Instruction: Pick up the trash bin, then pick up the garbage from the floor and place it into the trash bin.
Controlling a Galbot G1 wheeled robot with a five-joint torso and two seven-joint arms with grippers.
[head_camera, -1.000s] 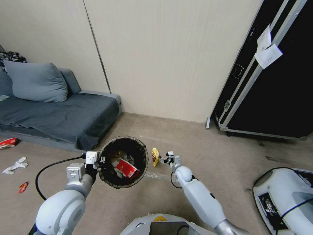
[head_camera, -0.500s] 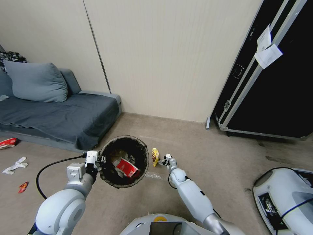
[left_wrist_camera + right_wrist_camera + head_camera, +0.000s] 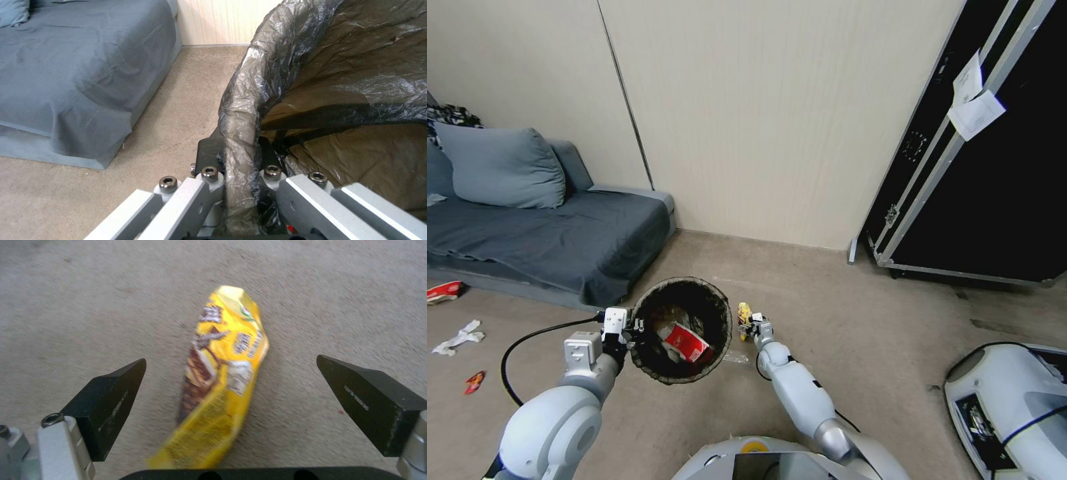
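My left gripper [image 3: 635, 328] is shut on the rim of the trash bin [image 3: 680, 330], holding it off the floor [image 3: 854, 313]; its dark bag liner [image 3: 338, 73] folds over the rim between the fingers [image 3: 209, 156]. A red-and-white packet [image 3: 684, 343] lies inside the bin. Just right of the bin, a yellow wrapper [image 3: 744, 313] lies on the floor. My right gripper [image 3: 752, 325] hangs over it, open, and the wrapper [image 3: 222, 373] sits between the two black fingers [image 3: 113, 396] without touching them.
More garbage lies at the far left: a red-and-white packet [image 3: 444, 291], crumpled white paper [image 3: 457, 338] and a small red scrap [image 3: 474, 382]. A grey sofa [image 3: 554, 233] stands left, a black flight case [image 3: 980, 173] right, a white machine [image 3: 1014, 413] near right.
My right arm has swung left toward the bin, bringing its open gripper over the yellow wrapper. The left arm and the bin have stayed put.
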